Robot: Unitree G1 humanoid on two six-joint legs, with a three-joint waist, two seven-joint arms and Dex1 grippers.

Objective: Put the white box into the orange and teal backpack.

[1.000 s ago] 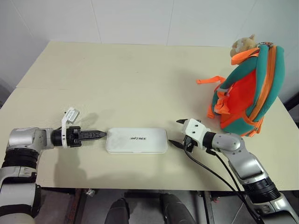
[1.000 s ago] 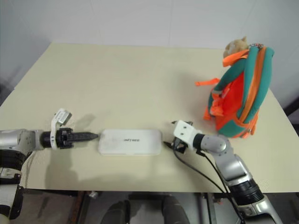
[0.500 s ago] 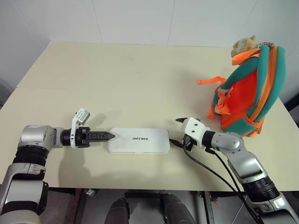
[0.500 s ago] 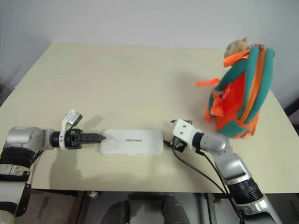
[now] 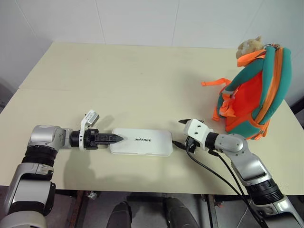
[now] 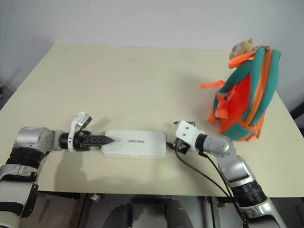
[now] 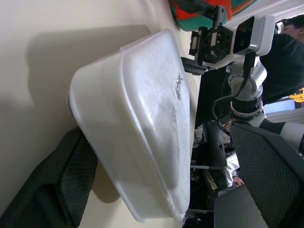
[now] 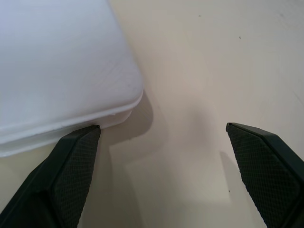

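Note:
The white box lies flat near the table's front edge, its lettered lid up. My left gripper reaches in level from the left, open with its fingers stacked one above the other. The upper tip lies over the box's left end. In the left wrist view one black finger sits low by that end of the box. My right gripper stands open at the box's right end, and one fingertip is at the box's corner. The orange and teal backpack stands upright at the right, well apart from both.
The cream table stretches bare behind the box. An orange strap trails from the backpack toward the middle. Black cables hang from the right arm over the front edge. White walls close the far side.
My left gripper has slid right along the table, from just short of the box's left end to overlapping it. The box has barely shifted. My right gripper has stayed put.

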